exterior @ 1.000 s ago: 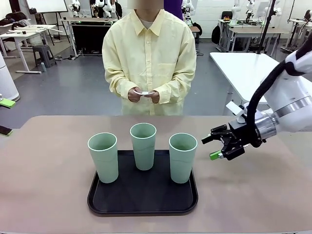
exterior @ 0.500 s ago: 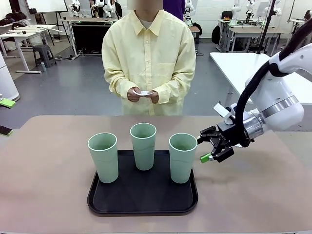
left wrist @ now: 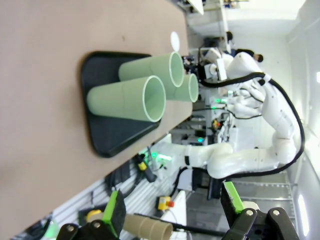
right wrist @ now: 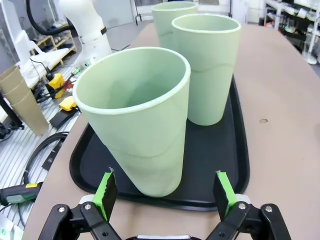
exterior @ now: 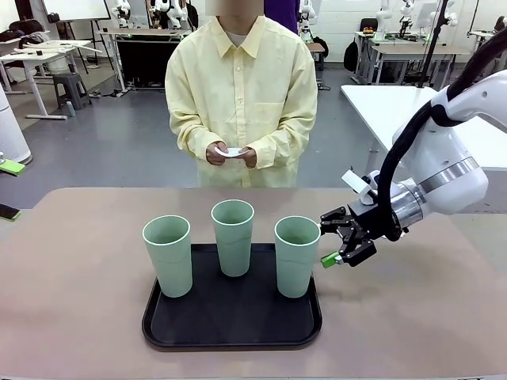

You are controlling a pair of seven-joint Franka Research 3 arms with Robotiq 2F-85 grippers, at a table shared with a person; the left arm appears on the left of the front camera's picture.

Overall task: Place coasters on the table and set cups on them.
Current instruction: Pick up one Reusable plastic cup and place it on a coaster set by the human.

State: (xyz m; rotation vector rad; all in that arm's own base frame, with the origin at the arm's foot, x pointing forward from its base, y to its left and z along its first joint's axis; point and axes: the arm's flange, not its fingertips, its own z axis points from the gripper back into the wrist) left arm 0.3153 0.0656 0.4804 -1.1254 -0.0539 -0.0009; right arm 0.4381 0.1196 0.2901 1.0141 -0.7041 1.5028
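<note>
Closer to right-end cup [exterior: 297, 257] than second ago: right pincer [exterior: 326, 241], jaws wide, empty, squaring up for grasp. Cups [exterior: 232, 237] upright on black tray [exterior: 230, 336] by table [exterior: 71, 301] near edge; one coaster on table, another with person [exterior: 238, 87].

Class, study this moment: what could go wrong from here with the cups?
1. The open right gripper sits high beside the right cup; a sideways nudge might tip this tall cup or knock it into the middle cup.
2. One coaster seems to be in the person's hands, only one on the table; a second lifted cup would have no coaster to land on.
</note>
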